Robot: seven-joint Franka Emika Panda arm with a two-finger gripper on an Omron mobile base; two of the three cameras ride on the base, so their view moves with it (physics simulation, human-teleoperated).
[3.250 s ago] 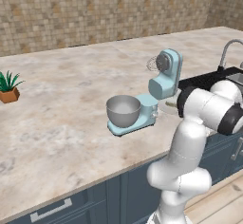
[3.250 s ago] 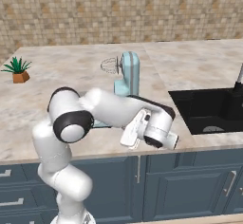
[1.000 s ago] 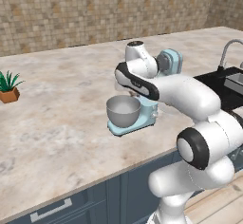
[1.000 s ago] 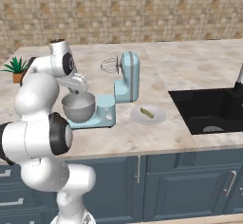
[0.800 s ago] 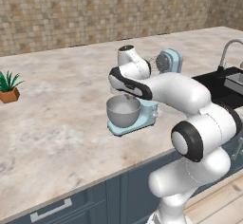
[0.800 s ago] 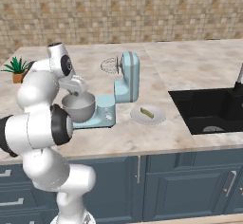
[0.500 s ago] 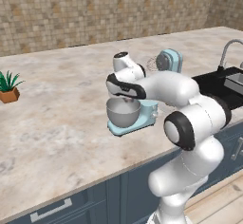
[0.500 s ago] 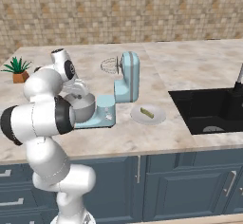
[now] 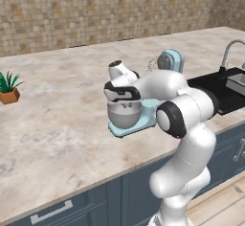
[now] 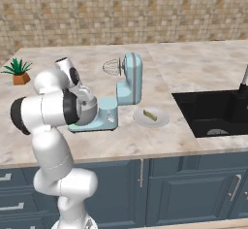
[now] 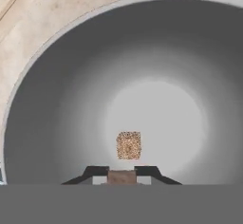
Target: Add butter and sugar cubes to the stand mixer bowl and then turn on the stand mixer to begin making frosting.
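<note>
Tool (image 11: 122, 173) clamped on a brown cube, above the stand mixer bowl (image 11: 71, 85)

grey metal bowl (image 11: 57, 99) on the pale blue stand mixer (image 10: 127, 85), one brown sugar cube (image 11: 128, 144) on its bottom, yellow butter stick (image 10: 149, 115) on a white plate (image 10: 161, 121) beside the mixer

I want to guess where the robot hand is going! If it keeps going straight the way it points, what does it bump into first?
Probably the small brown cube lying on the bottom of the stand mixer bowl. The gripper points down into it, holding a brownish piece.
</note>
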